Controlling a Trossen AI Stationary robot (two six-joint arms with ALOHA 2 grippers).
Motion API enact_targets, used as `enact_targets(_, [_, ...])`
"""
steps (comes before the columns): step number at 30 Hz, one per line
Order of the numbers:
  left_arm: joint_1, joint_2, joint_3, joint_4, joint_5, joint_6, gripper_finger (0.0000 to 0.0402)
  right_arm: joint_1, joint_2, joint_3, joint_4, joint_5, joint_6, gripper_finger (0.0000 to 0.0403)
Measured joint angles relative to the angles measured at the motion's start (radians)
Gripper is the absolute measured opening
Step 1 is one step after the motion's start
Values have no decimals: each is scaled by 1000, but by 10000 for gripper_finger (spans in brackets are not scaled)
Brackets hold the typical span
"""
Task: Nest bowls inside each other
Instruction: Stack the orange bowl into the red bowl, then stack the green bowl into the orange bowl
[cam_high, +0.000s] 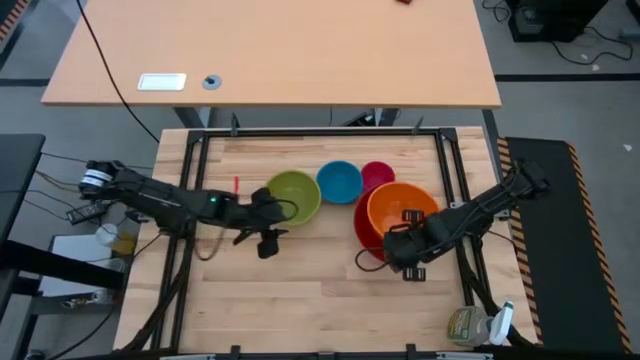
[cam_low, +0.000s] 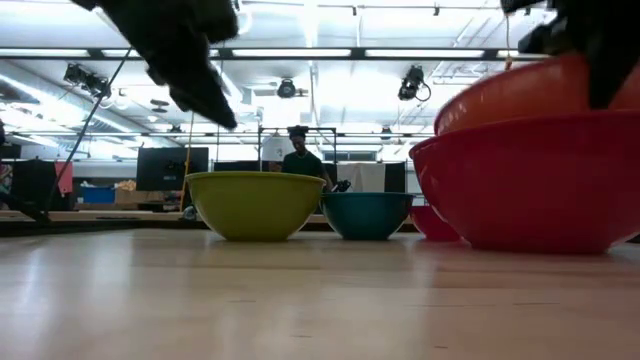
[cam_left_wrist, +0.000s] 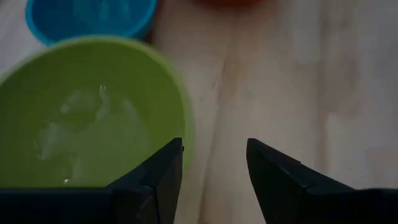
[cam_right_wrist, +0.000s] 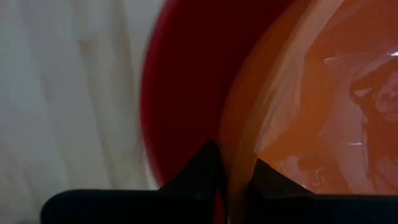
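An orange bowl (cam_high: 402, 212) sits inside a red bowl (cam_high: 362, 228) at the table's right. My right gripper (cam_high: 403, 248) is shut on the orange bowl's near rim. Left of them stand a lime green bowl (cam_high: 293, 196), a blue bowl (cam_high: 339, 182) and a pink bowl (cam_high: 377, 174), each on its base on the table. My left gripper (cam_left_wrist: 214, 152) hangs open just off the green bowl's (cam_left_wrist: 87, 118) near rim, with nothing between its fingers. My right gripper pinches the orange bowl's rim (cam_right_wrist: 231, 155) between its two fingers. One finger (cam_right_wrist: 267, 177) is inside the orange bowl and the other (cam_right_wrist: 202, 168) is outside it, over the red bowl's inside. The fingers point down from above. The orange bowl (cam_low: 510, 90) lies tilted in the red bowl (cam_low: 530, 180).
The wooden table (cam_high: 300, 290) shows bare boards along its near side. A black frame (cam_high: 320, 132) runs around the table. A bottle (cam_high: 470, 325) stands at the near right corner. A person (cam_low: 300, 160) stands in the room behind the table.
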Motion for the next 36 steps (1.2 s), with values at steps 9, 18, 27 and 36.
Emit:
enact_targets(9, [35, 214, 138, -131, -23, 101, 181, -62, 0, -17, 39, -65, -70, 138])
enact_targets(18, [78, 314, 171, -182, -42, 138, 180, -55, 0, 85, 41, -86, -54, 199])
enact_targets(27, [96, 350, 171, -202, -17, 143, 89, 13, 0, 190, 48, 38, -57, 196])
enact_targets(36, [64, 332, 218, -222, 46, 223, 13, 88, -13, 190, 48, 168, 44, 182])
